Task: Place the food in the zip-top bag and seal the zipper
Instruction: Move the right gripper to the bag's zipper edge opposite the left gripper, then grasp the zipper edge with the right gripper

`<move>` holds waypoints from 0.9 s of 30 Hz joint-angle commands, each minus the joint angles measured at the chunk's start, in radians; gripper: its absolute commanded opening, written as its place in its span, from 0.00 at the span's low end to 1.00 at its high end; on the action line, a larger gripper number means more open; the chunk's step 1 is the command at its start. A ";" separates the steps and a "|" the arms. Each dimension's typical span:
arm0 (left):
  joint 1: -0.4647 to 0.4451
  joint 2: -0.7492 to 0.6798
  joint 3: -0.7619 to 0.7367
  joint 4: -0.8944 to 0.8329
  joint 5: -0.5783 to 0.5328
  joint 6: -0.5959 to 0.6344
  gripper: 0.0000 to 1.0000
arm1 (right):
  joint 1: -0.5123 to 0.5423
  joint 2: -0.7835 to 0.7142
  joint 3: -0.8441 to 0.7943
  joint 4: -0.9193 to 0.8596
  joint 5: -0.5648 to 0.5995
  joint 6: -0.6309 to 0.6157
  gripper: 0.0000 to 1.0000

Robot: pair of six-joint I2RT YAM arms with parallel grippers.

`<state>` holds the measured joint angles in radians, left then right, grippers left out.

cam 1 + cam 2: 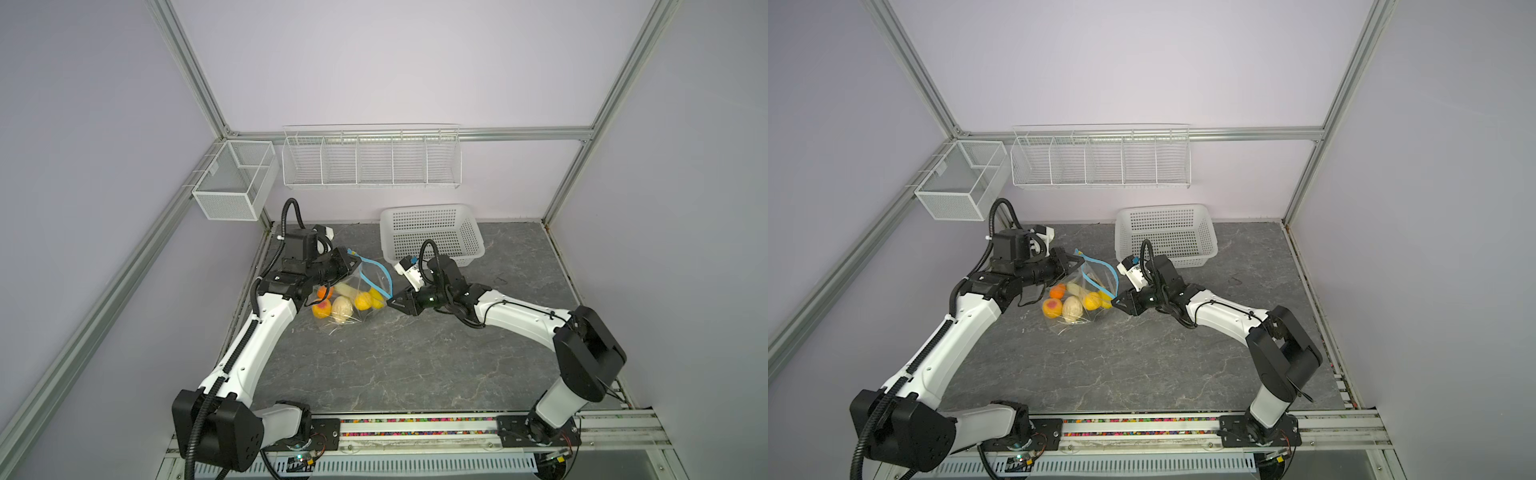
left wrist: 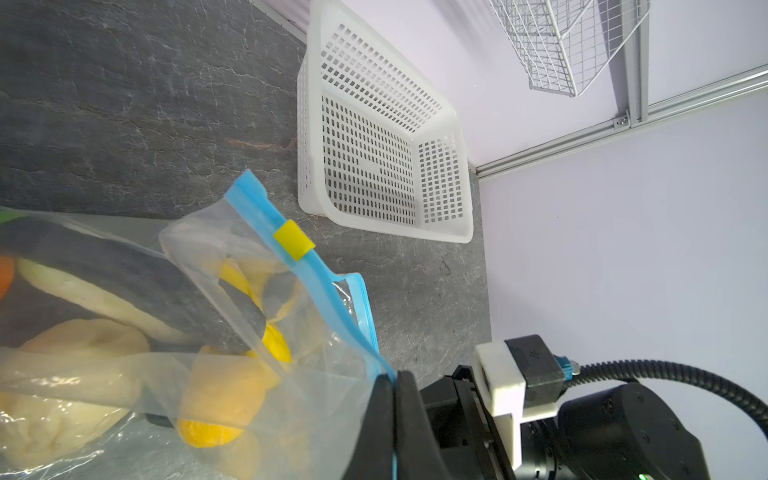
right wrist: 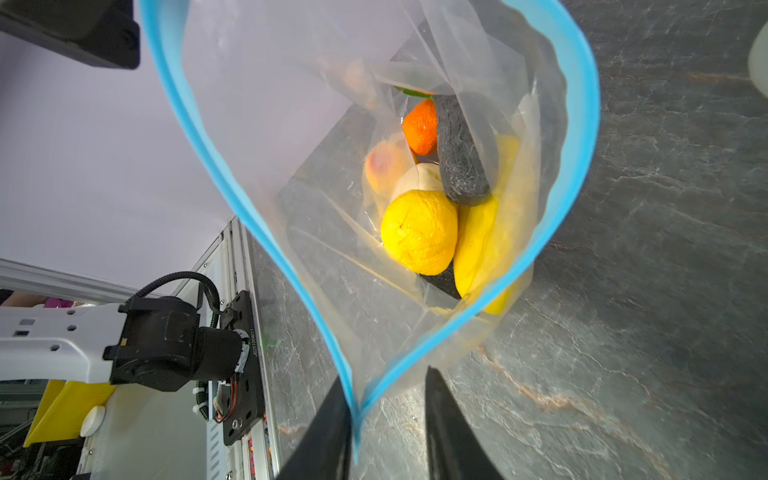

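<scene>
The clear zip-top bag (image 1: 353, 286) (image 1: 1084, 286) hangs upright between both arms, its base on the table. The food (image 1: 343, 307) (image 1: 1073, 308) (image 3: 419, 230) lies inside: yellow, orange, cream and dark pieces. The light-blue zipper (image 1: 376, 266) (image 2: 266, 216) (image 3: 199, 137) gapes in a wide loop, with a yellow slider (image 2: 293, 240) near one end. My left gripper (image 1: 353, 261) (image 1: 1077, 259) (image 2: 394, 374) is shut on the zipper strip at the far end. My right gripper (image 1: 390, 301) (image 1: 1115, 300) (image 3: 384, 374) is open, and the mouth's other corner lies between its jaws, against one finger.
A white perforated basket (image 1: 432, 212) (image 1: 1163, 210) (image 2: 305, 124) stands behind the right arm by the back wall. A white wire rack (image 1: 372, 160) and a mesh box (image 1: 232, 183) hang on the walls. Grey tabletop lies in front of the bag.
</scene>
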<state>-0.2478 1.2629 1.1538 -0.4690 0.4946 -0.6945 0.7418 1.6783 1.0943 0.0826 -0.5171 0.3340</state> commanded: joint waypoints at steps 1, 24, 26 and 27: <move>0.011 -0.015 -0.004 0.020 -0.003 0.018 0.00 | 0.013 0.006 0.025 0.054 -0.013 -0.002 0.26; 0.024 -0.116 0.060 -0.078 -0.049 0.062 0.00 | -0.008 -0.135 0.206 -0.240 0.116 -0.212 0.07; 0.025 -0.134 0.063 -0.086 -0.047 0.061 0.00 | -0.015 -0.156 0.228 -0.265 0.123 -0.254 0.07; 0.024 -0.139 0.064 -0.086 -0.045 0.059 0.00 | -0.017 -0.162 0.237 -0.276 0.126 -0.272 0.07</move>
<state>-0.2291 1.1519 1.1866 -0.5255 0.4641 -0.6575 0.7353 1.5616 1.2984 -0.1413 -0.4103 0.1596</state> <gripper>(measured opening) 0.047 0.070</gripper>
